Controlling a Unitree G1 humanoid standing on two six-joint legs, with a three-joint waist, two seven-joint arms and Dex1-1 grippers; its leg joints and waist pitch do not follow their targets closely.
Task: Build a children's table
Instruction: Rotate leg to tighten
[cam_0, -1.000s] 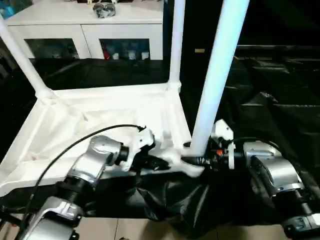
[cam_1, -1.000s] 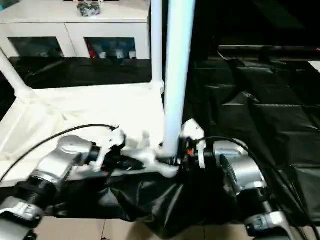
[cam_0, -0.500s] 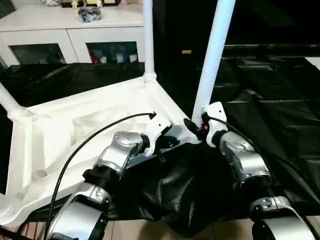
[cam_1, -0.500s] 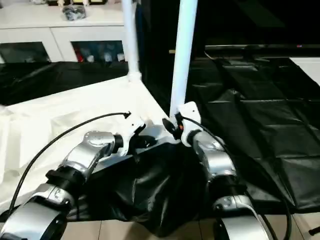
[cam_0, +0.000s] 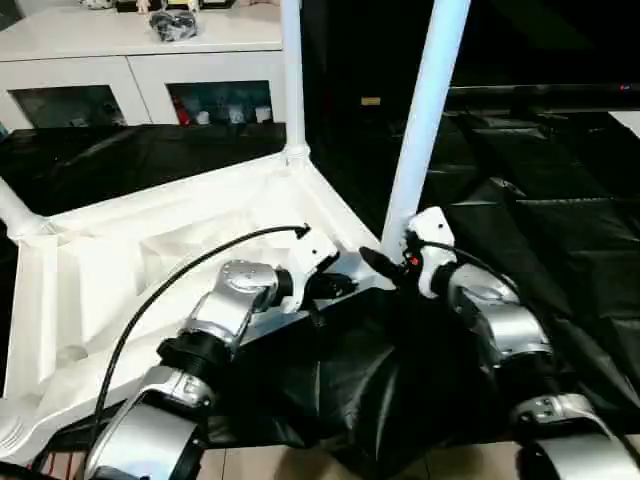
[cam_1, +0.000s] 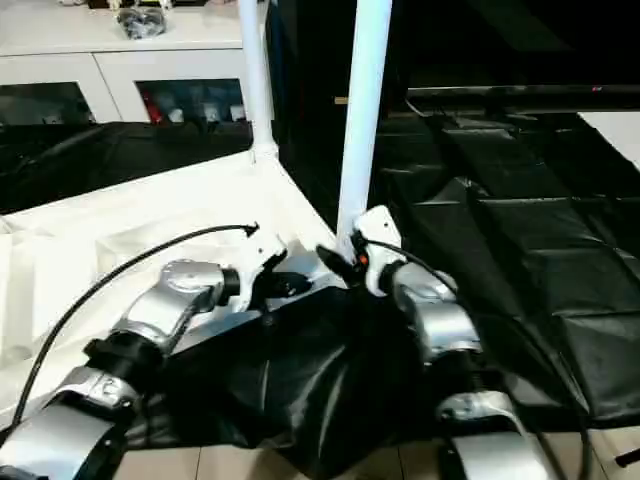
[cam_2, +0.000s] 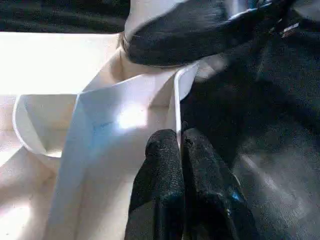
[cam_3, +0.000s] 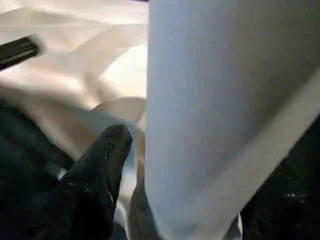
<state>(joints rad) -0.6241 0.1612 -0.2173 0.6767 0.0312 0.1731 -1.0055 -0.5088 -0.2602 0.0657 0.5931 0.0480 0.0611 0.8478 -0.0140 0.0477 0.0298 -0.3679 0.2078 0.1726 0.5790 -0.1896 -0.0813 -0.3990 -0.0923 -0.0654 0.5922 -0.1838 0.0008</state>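
From my seat, the tabletop (cam_0: 150, 270) lies upside down on the black sheet (cam_0: 560, 200), ribs up, and I'll place everything from it. Its near corner socket carries an upright leg (cam_0: 425, 110) whose top runs out of frame; a second leg (cam_0: 292, 75) stands at the far corner, also cut off above, and a third leg (cam_0: 15, 210) leans from the far left corner, mostly out of frame. The near-left part of the tabletop is cropped too.

The left gripper (cam_2: 181, 145) has its fingers pressed together on the thin rim wall of the tabletop beside the near socket. The right gripper (cam_0: 385, 268) sits at the base of the near leg; in the right wrist view I see one finger (cam_3: 100, 165) beside the leg, the other hidden behind it, so I cannot tell whether it clasps or stands off.

Beyond the tabletop's far edge stands a white cabinet (cam_0: 130, 70). To its right side the sheet gives open room.
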